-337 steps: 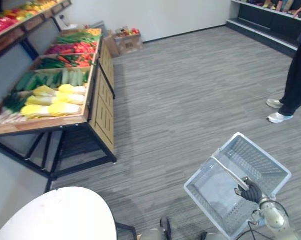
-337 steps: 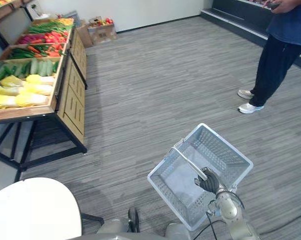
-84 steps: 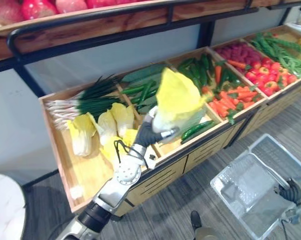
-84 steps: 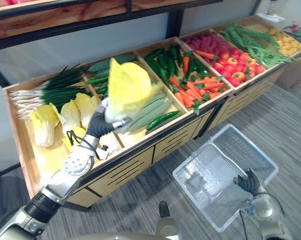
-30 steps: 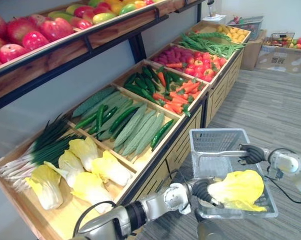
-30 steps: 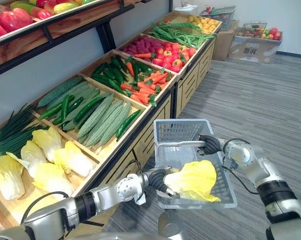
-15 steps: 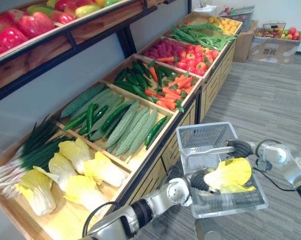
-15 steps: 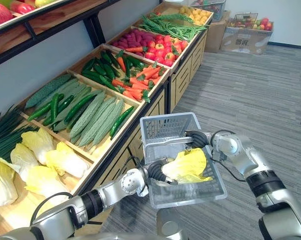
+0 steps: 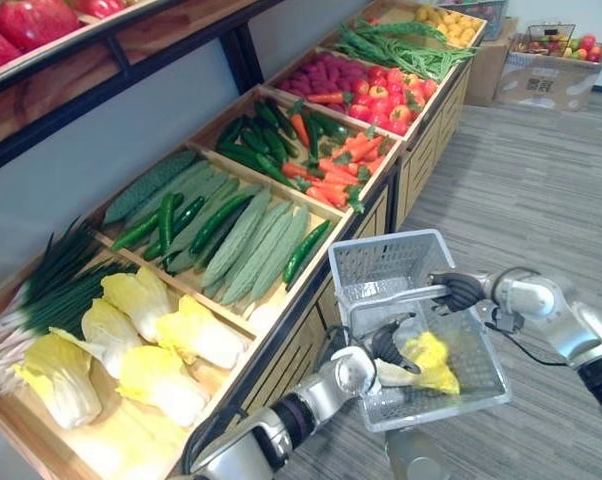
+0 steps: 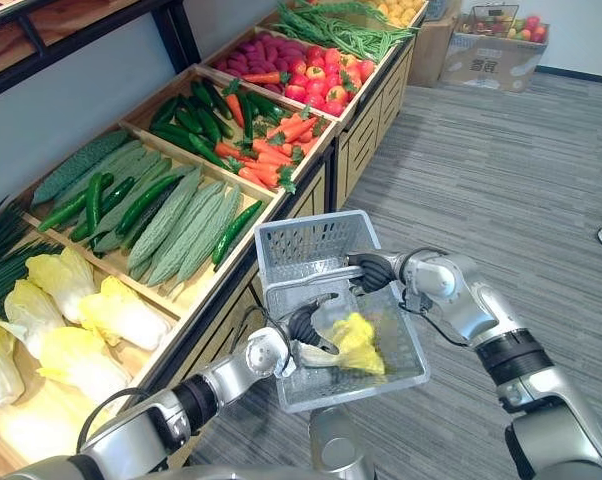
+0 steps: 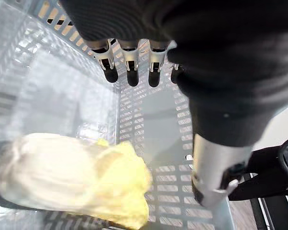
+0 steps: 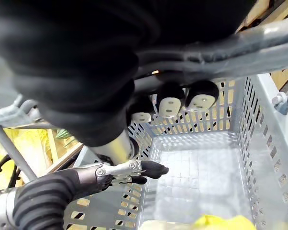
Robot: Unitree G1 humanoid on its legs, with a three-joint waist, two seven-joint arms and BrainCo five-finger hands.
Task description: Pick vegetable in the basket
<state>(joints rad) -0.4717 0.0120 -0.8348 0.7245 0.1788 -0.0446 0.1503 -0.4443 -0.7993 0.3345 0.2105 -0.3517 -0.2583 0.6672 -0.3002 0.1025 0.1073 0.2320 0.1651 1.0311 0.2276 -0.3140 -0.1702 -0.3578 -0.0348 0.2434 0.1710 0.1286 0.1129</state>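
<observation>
Right now the left hand (image 9: 385, 345) is hanging open inside the basket (image 9: 381, 262). Its fingers (image 11: 129, 72) are stretching out straight with the thumb (image 11: 208, 163) standing apart from them, and it is holding nothing. The cabbage (image 9: 429, 360) is lying on the basket floor just beside that hand, at about 4 o'clock from it, with its yellow leaves pointing toward the basket's 5 o'clock corner. In the left wrist view the fingers are staying clear of it.

The right hand (image 9: 459, 291) is curling tightly round the handle (image 9: 401, 297), carrying the basket off the floor.

The left arm is reaching in from 7 o'clock, bending over the near rim so that the hand is dipping down into the basket. The right arm is coming in from 4 o'clock, its wrist turning inward to the handle's end.

At 10 o'clock from the basket a wooden stand (image 9: 271, 316) is sloping. Its compartments are holding more cabbages (image 9: 151, 340), long green gourds (image 9: 251, 250) and carrots (image 9: 336, 170).
</observation>
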